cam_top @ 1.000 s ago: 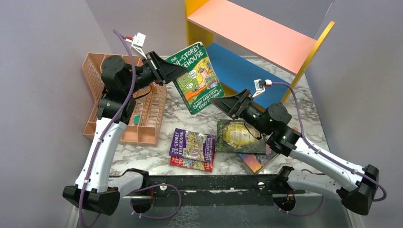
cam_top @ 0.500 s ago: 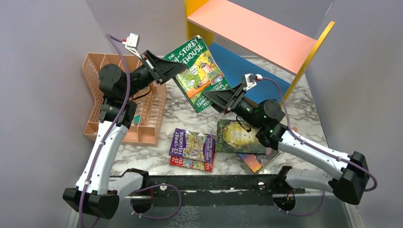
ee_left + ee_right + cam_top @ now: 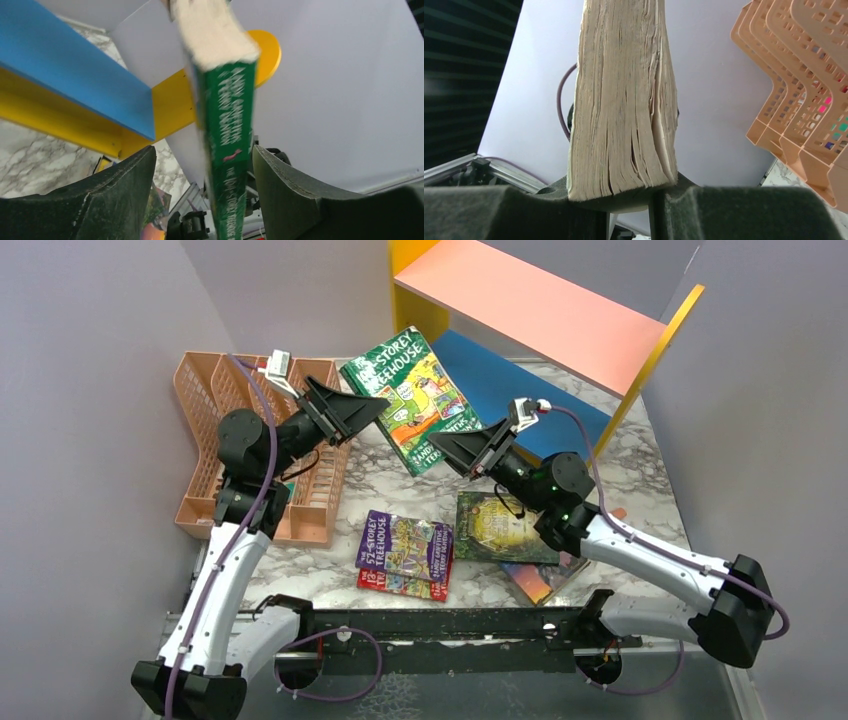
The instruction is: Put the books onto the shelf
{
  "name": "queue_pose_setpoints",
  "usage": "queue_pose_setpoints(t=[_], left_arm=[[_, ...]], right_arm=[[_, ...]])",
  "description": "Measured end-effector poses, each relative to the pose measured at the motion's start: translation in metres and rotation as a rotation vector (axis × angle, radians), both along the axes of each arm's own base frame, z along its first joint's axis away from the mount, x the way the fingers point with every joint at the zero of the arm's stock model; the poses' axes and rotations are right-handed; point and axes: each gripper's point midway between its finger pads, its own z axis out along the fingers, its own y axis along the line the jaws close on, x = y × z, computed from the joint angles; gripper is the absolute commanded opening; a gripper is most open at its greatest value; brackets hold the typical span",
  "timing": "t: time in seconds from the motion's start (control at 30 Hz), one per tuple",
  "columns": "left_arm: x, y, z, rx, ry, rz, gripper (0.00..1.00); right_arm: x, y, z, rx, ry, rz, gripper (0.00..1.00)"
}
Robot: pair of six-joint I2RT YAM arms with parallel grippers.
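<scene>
A green "Treehouse" book (image 3: 415, 400) hangs tilted in the air in front of the shelf, whose pink top board (image 3: 530, 305) and blue lower board (image 3: 500, 380) lie just behind it. My right gripper (image 3: 440, 445) is shut on the book's lower right corner; in the right wrist view its page edges (image 3: 624, 100) rise from between the fingers. My left gripper (image 3: 378, 405) stands open at the book's left edge. The left wrist view shows the green spine (image 3: 227, 125) between the fingers, with a gap on each side. More books lie on the table: purple (image 3: 405, 543), red (image 3: 395, 583), dark green-gold (image 3: 503, 525).
A peach mesh file rack (image 3: 215, 390) stands at the left behind my left arm and shows in the right wrist view (image 3: 804, 90). Another colourful book (image 3: 540, 580) pokes out under the dark one. The shelf's yellow side panel (image 3: 660, 340) slants at the right.
My right gripper has closed on the green book's lower corner. My left gripper has opened off the book, and its arm has drawn down and back a little.
</scene>
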Motion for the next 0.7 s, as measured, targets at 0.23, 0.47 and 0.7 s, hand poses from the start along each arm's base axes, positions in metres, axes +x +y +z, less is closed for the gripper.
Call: queue_pose_setpoints(t=[0.23,0.47,0.7], left_arm=[[0.004,0.0,-0.043,-0.021,0.11,0.007,0.55],[0.005,0.0,-0.037,-0.026,0.08,0.007,0.0],[0.015,-0.002,-0.039,-0.007,0.097,0.013,0.0]], right_arm=[[0.012,0.013,-0.017,-0.045,0.024,-0.01,0.01],[0.014,0.016,-0.024,-0.065,0.034,-0.007,0.12],[0.012,0.011,-0.027,-0.104,0.024,-0.022,0.74]])
